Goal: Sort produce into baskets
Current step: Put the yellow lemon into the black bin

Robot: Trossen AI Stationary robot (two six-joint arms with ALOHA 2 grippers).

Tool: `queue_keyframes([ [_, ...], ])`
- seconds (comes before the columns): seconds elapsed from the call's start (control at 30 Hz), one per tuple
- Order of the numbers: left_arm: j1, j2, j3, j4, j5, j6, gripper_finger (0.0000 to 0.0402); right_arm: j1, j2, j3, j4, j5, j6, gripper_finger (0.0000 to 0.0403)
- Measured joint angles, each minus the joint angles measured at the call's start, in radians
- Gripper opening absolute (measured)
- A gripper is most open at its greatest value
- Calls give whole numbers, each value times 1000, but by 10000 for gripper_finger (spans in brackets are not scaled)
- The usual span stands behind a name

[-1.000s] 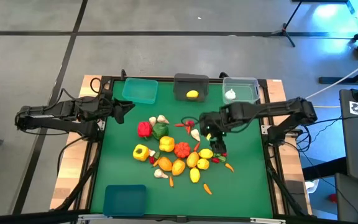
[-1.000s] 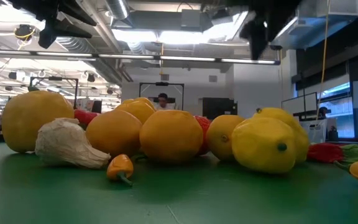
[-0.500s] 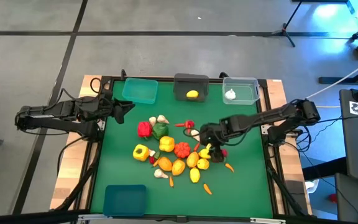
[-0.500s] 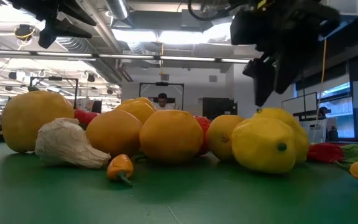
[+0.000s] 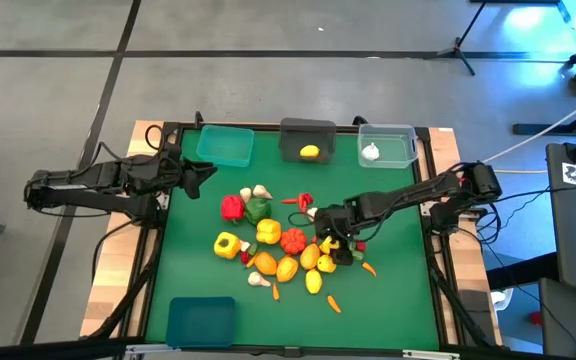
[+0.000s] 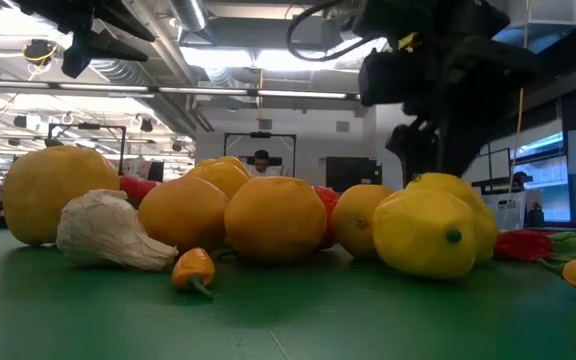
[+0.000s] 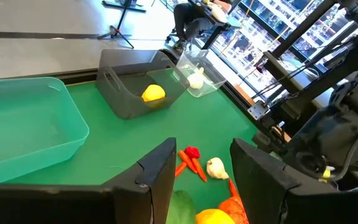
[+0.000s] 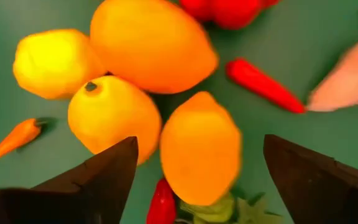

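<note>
The produce lies in a pile at the table's middle (image 5: 278, 245): peppers, oranges, lemons, garlic, chillies and carrots. My right gripper (image 5: 331, 240) is open and low over the pile's right side. In the right wrist view its fingers (image 8: 104, 177) stand on either side of an orange-yellow lemon (image 8: 201, 149) without touching it. The low view shows the gripper (image 6: 428, 150) just above the lemons (image 6: 423, 232). My left gripper (image 5: 193, 172) is open and empty at the far left, beside the teal bin (image 5: 225, 146).
The dark grey bin (image 5: 307, 138) holds a lemon (image 5: 310, 152). The clear bin (image 5: 387, 143) holds a garlic bulb (image 5: 371, 152). The blue bin (image 5: 200, 320) stands at the near left. Chillies (image 8: 263, 86) and a small carrot (image 8: 18, 137) lie close around the lemon.
My right gripper has gone down and a little toward the table's left, from above the pile's right side to low over the lemons. The produce has not moved.
</note>
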Motion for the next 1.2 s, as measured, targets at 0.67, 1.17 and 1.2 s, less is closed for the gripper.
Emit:
queue_keyframes([
  [0.67,0,0,0,-10,0,-1,151,7,40,-60,120,-40,15,309],
  [1.17,0,0,0,-27,0,-4,151,7,54,-108,162,35,67,271],
  [1.2,0,0,0,-27,0,-4,151,7,55,-109,158,35,69,258],
])
